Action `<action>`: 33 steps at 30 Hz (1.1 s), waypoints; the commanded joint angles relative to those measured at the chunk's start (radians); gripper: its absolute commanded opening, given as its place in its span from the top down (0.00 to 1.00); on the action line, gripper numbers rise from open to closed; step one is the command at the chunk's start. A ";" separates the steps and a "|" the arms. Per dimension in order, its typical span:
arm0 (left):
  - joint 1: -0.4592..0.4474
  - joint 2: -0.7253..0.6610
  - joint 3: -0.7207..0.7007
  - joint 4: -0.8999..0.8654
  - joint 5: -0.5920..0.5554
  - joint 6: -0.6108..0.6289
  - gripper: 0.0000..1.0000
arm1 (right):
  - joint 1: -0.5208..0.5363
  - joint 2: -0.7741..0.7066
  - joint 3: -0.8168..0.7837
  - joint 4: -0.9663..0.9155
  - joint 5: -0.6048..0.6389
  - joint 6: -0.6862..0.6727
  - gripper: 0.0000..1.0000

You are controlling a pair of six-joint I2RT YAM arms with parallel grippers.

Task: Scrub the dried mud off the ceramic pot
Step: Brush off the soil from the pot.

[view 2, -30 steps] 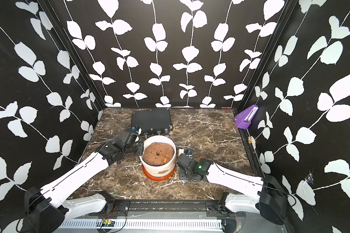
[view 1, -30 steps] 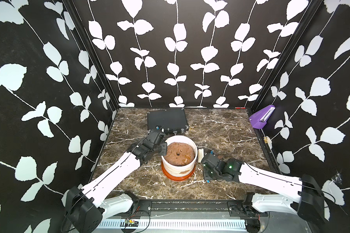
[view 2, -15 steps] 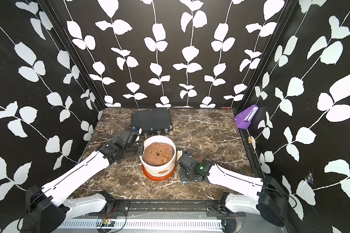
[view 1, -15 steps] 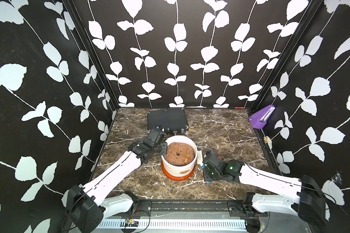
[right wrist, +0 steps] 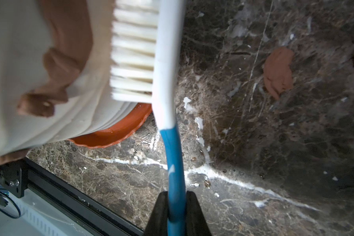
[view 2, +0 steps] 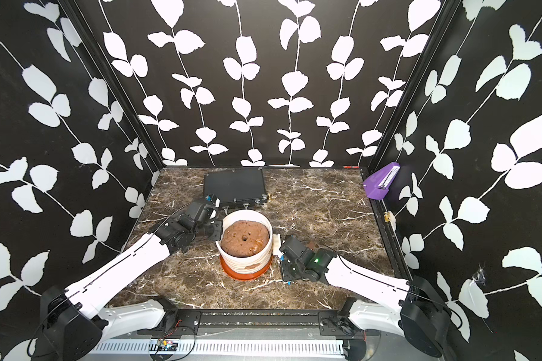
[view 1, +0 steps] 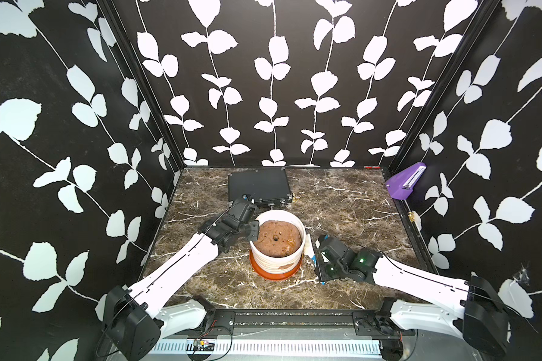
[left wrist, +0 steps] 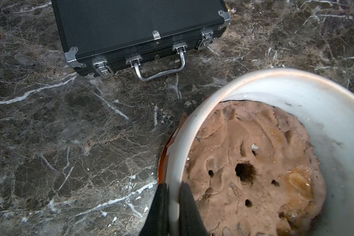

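The white ribbed ceramic pot (view 1: 274,261) (view 2: 248,259) stands on its orange-brown saucer (right wrist: 114,134) in the middle of the marble table. Dried mud (right wrist: 70,40) smears its outer wall, and a blotch of it (view 1: 283,267) shows low on the front. My left gripper (left wrist: 173,190) (view 1: 254,229) is shut on the pot's rim (left wrist: 194,130), one finger inside and one outside. My right gripper (right wrist: 176,199) (view 1: 315,259) is shut on the blue handle of a white brush (right wrist: 168,61). The bristles (right wrist: 133,57) press against the pot's right wall.
A lumpy brown mound (view 1: 276,237) with a central hole fills the pot. A black case (view 1: 258,186) (left wrist: 139,22) lies just behind it. A loose reddish-brown scrap (right wrist: 278,71) sits on the table right of the pot. A purple holder (view 1: 404,184) hangs on the right wall.
My right gripper and the brush have slid a little along the pot's right wall toward the front. The left gripper keeps its hold on the rim.
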 commanded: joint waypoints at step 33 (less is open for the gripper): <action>0.008 0.005 0.001 0.008 -0.011 0.010 1.00 | 0.046 -0.146 0.056 -0.109 0.097 0.098 1.00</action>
